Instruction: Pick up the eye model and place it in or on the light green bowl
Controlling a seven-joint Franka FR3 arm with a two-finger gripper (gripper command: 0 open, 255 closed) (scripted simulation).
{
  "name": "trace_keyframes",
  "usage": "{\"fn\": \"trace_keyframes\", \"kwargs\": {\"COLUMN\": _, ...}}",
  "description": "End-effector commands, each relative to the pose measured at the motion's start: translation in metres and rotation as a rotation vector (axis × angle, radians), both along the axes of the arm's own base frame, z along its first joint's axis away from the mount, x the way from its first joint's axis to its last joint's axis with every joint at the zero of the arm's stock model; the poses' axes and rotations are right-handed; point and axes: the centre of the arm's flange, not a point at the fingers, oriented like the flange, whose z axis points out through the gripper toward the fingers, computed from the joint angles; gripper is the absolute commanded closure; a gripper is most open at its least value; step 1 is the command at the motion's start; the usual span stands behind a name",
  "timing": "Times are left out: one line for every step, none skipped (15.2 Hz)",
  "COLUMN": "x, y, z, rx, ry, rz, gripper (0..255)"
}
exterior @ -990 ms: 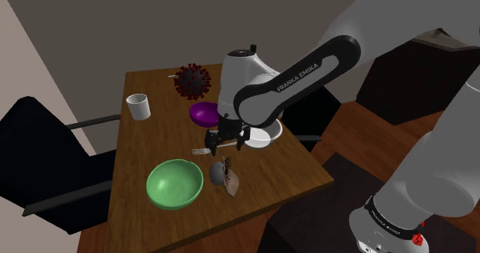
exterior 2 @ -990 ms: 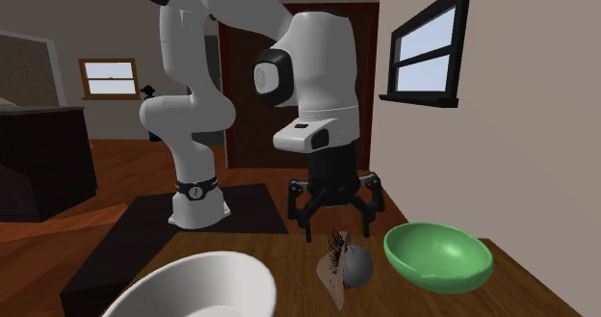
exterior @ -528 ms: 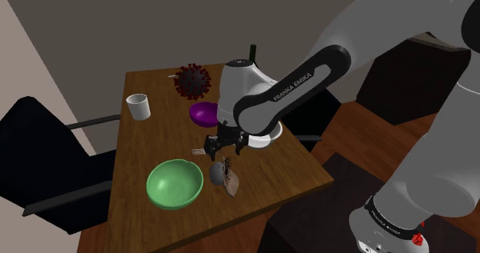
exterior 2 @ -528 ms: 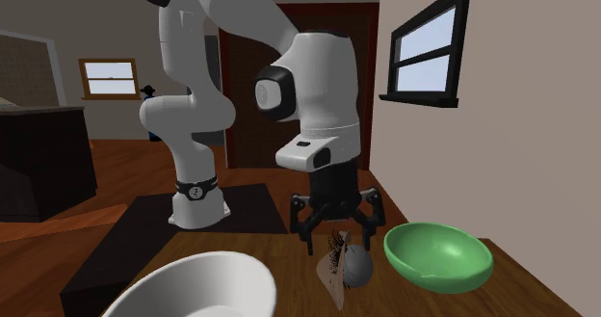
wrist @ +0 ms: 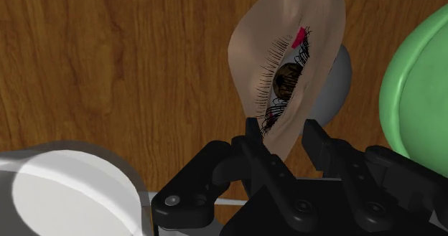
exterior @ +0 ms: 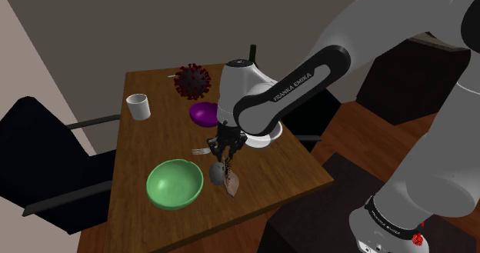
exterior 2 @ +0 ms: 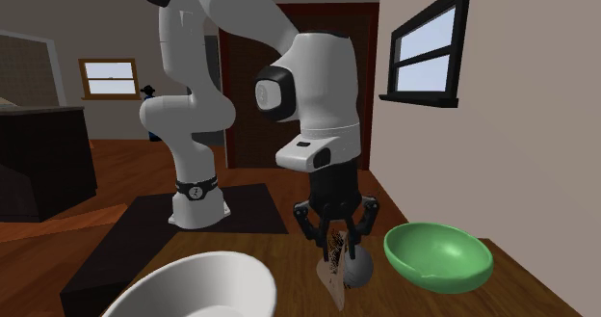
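Wrist view, claw (wrist: 285,132) clasping narrow end of eye model (wrist: 287,69), green bowl (wrist: 415,91) just beside

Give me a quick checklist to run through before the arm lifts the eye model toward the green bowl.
1. Gripper straddles the eye model: ok, one finger on each side of its narrow end.
2. Fingers in contact on both sides: ok, they appear to clasp it in the wrist view.
3. Grip firm enough to lift: cannot tell.
4. Light green bowl upright and empty: ok.
5. Route to the bowl free: ok, it sits right beside the eye model on the table, nothing between.
6. Clearance from the white dish next to the gripper: cannot tell.
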Motion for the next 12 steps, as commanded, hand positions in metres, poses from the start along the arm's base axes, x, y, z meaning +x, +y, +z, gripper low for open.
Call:
{"fn": "trace_keyframes", "kwargs": {"x": 0.000, "y": 0.000, "z": 0.000, "rx": 0.000, "ry": 0.000, "rz": 0.000, "gripper": 255}}
{"fn": "trace_keyframes", "kwargs": {"x": 0.000, "y": 0.000, "z": 0.000, "rx": 0.000, "ry": 0.000, "rz": 0.000, "gripper": 255}}
{"fn": "trace_keyframes", "kwargs": {"x": 0.000, "y": 0.000, "z": 0.000, "rx": 0.000, "ry": 0.000, "rz": 0.000, "gripper": 255}}
{"fn": "trace_keyframes", "kwargs": {"x": 0.000, "y": 0.000, "z": 0.000, "rx": 0.000, "ry": 0.000, "rz": 0.000, "gripper": 255}}
{"fn": "trace_keyframes", "kwargs": {"x": 0.000, "y": 0.000, "z": 0.000, "rx": 0.000, "ry": 0.000, "rz": 0.000, "gripper": 255}}
{"fn": "trace_keyframes", "kwargs": {"x": 0.000, "y": 0.000, "z": 0.000, "rx": 0.000, "ry": 0.000, "rz": 0.000, "gripper": 255}}
{"fn": "trace_keyframes", "kwargs": {"x": 0.000, "y": 0.000, "z": 0.005, "rx": 0.000, "ry": 0.000, "rz": 0.000, "gripper": 255}}
{"fn": "trace_keyframes", "kwargs": {"x": 0.000, "y": 0.000, "z": 0.010, "rx": 0.000, "ry": 0.000, "rz": 0.000, "gripper": 255}}
{"fn": "trace_keyframes", "kwargs": {"x": 0.000, "y": 0.000, "z": 0.016, "rx": 0.000, "ry": 0.000, "rz": 0.000, "gripper": 255}}
{"fn": "trace_keyframes", "kwargs": {"x": 0.000, "y": 0.000, "z": 0.021, "rx": 0.000, "ry": 0.000, "rz": 0.000, "gripper": 255}}
{"fn": "trace_keyframes", "kwargs": {"x": 0.000, "y": 0.000, "z": 0.026, "rx": 0.000, "ry": 0.000, "rz": 0.000, "gripper": 255}}
{"fn": "trace_keyframes", "kwargs": {"x": 0.000, "y": 0.000, "z": 0.031, "rx": 0.000, "ry": 0.000, "rz": 0.000, "gripper": 255}}
